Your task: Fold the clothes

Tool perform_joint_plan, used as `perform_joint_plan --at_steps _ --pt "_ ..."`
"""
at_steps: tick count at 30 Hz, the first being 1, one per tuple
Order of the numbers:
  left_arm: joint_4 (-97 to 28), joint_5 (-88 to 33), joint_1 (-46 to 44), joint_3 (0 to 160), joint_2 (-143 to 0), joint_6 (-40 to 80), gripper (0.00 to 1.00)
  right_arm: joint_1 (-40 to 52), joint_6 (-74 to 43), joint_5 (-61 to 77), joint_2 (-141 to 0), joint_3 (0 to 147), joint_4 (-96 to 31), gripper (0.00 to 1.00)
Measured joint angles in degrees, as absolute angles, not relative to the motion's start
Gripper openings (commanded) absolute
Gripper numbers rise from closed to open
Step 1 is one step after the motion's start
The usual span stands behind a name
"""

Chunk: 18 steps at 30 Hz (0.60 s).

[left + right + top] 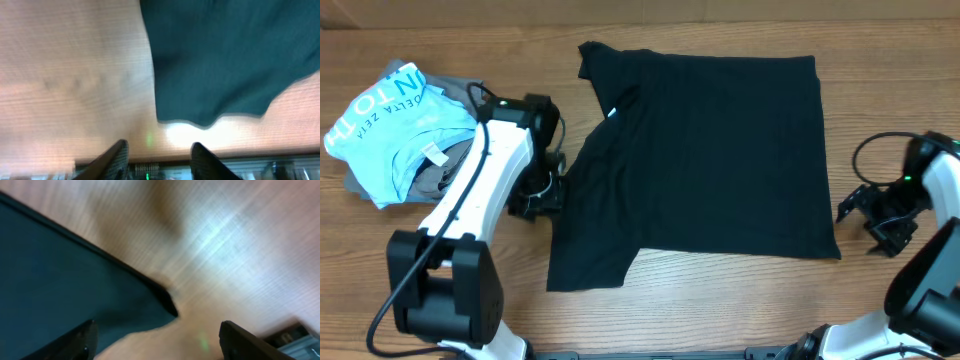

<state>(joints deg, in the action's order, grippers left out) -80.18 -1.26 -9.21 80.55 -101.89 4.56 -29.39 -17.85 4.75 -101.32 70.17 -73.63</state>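
Overhead: black T-shirt spread flat on worktop, left side seemingly folded in; left hand just beside its left edge; right hand off its lower right corner
Left wrist: hand partly parted, empty; shirt edge ahead
Right wrist: hand wide, empty; shirt corner ahead
Progress: early, I judge; most folds remain

I see one piece of furniture from here: a table of light brown wood, its grain running left to right. The lighting is even. The right wrist view shows a white glare patch on the wood, and the left wrist view a smaller sheen.
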Motion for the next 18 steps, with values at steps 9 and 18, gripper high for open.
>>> perform_joint_plan --at_steps 9,18 --pt "-56.05 -5.37 -9.13 80.6 -105.56 4.1 0.42 -27.03 -5.52 28.58 -99.66 71.48 -66.59 0.64" --pt "-45.74 -7.42 -9.13 80.6 -117.67 3.9 0.11 -21.26 -3.4 33.06 -99.63 71.48 -65.01 0.62"
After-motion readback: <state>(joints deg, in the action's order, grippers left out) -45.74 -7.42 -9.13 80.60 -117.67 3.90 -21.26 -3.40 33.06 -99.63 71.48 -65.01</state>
